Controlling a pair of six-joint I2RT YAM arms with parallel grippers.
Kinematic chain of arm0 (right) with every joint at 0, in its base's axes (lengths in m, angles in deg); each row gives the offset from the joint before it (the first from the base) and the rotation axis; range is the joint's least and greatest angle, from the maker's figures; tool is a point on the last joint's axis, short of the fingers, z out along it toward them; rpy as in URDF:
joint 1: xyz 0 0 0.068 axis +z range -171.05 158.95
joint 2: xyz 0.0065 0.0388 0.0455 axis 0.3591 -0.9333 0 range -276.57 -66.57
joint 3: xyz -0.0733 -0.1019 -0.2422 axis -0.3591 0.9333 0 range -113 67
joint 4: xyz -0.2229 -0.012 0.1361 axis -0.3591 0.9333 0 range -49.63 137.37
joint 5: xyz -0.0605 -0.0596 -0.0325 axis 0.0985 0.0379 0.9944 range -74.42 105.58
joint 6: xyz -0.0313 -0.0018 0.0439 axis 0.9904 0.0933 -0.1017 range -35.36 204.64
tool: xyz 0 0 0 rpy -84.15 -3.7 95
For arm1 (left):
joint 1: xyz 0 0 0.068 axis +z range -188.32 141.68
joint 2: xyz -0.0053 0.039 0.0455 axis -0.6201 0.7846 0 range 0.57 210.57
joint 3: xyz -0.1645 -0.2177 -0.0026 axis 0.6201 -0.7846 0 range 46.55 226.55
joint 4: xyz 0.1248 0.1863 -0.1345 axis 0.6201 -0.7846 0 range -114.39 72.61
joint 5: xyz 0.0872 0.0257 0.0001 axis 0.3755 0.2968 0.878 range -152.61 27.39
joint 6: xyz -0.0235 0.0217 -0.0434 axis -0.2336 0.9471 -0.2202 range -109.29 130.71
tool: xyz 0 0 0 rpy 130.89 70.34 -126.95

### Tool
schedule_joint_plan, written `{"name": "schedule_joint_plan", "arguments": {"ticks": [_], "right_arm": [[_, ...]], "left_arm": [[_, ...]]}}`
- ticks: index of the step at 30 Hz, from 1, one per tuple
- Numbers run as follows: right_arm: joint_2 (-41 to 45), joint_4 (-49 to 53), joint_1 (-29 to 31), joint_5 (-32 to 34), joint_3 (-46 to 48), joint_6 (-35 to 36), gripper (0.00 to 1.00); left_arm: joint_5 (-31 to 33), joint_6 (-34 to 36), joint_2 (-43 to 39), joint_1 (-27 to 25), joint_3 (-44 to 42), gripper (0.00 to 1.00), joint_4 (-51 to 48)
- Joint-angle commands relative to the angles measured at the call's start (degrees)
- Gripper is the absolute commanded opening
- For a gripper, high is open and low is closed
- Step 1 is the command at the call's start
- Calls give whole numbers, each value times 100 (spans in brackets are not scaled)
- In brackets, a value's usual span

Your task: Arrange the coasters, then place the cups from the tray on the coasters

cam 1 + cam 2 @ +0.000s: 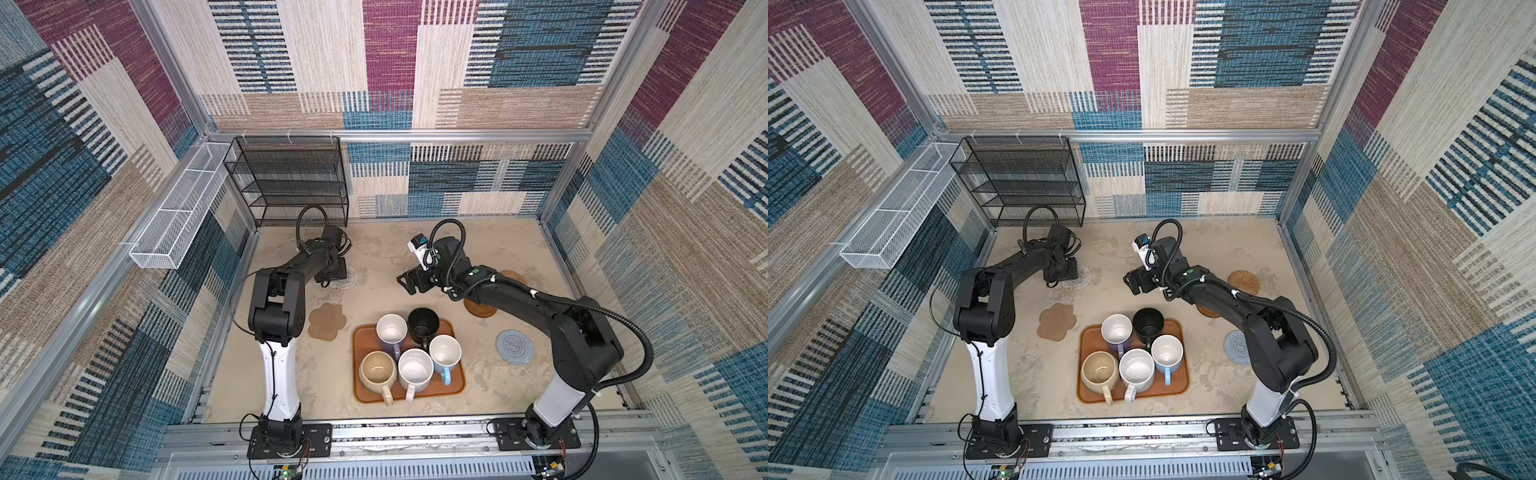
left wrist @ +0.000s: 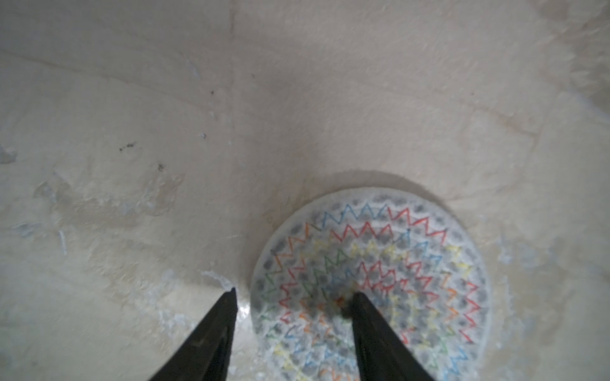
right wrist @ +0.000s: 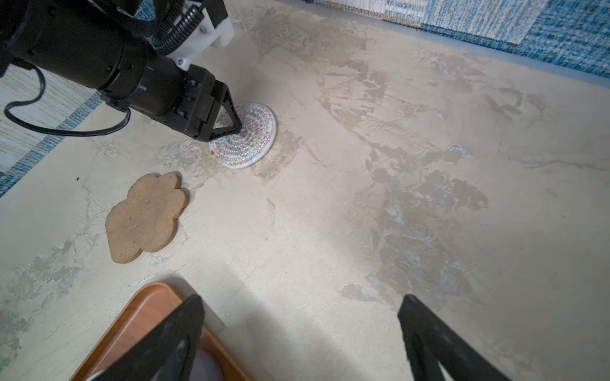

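Note:
My left gripper (image 2: 293, 295) is down at the pale grey woven coaster (image 2: 412, 264) near the back left. Its jaws stand apart and straddle the coaster's edge: one fingertip rests on the mat, the other on the table beside it. The right gripper (image 3: 302, 301) hangs open and empty over bare table behind the orange-brown tray (image 1: 455, 386). All the cups stand on the tray: lavender (image 1: 391, 330), black (image 1: 423, 326), beige (image 1: 376, 372), white speckled (image 1: 414, 370) and light blue (image 1: 444, 353). The cork flower coaster (image 1: 327, 321) lies left of the tray. On the right are the rattan coaster (image 1: 513, 276), the light blue coaster (image 1: 514, 347) and the wooden disc (image 1: 478, 309), partly hidden under the right arm.
A black wire shelf (image 1: 291, 183) stands against the back wall on the left. A white mesh basket (image 1: 178, 216) hangs on the left wall. Patterned walls close in the table on three sides.

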Motion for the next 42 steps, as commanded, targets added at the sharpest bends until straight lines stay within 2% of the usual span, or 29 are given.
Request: {"name": "schedule_joint_plan", "arguments": {"ticks": [1, 7, 12, 18, 22, 23, 25, 34, 38, 42], "right_arm": [[23, 21, 10, -21, -25, 38, 95], [123, -40, 9, -69, 70, -22, 94], [108, 19, 27, -102, -44, -59, 94], [129, 150, 40, -4, -143, -32, 95], [276, 221, 36, 71, -90, -17, 96], [336, 226, 36, 91, -67, -32, 99], [451, 249, 42, 120, -15, -37, 100], [805, 465, 53, -118, 161, -229, 100], [832, 568, 63, -333, 246, -301, 100], [828, 605, 81, -351, 313, -236, 100]], "left_arm": [[206, -70, 27, 68, -139, 58, -760], [174, -113, -516, 165, -801, 58, -427], [86, -134, -525, 244, -770, 58, -373], [-249, -112, -463, 255, -370, 68, -361], [-314, -207, -796, 255, -410, 75, -323], [-355, -237, -950, 255, -489, 76, -320], [-462, -310, -1294, 255, -774, 79, -263], [-1094, -728, -3139, 246, -2714, 80, 16], [-1145, -931, -3554, 238, -3634, 81, 358], [-1141, -966, -3518, 238, -4159, 83, 631]]}}
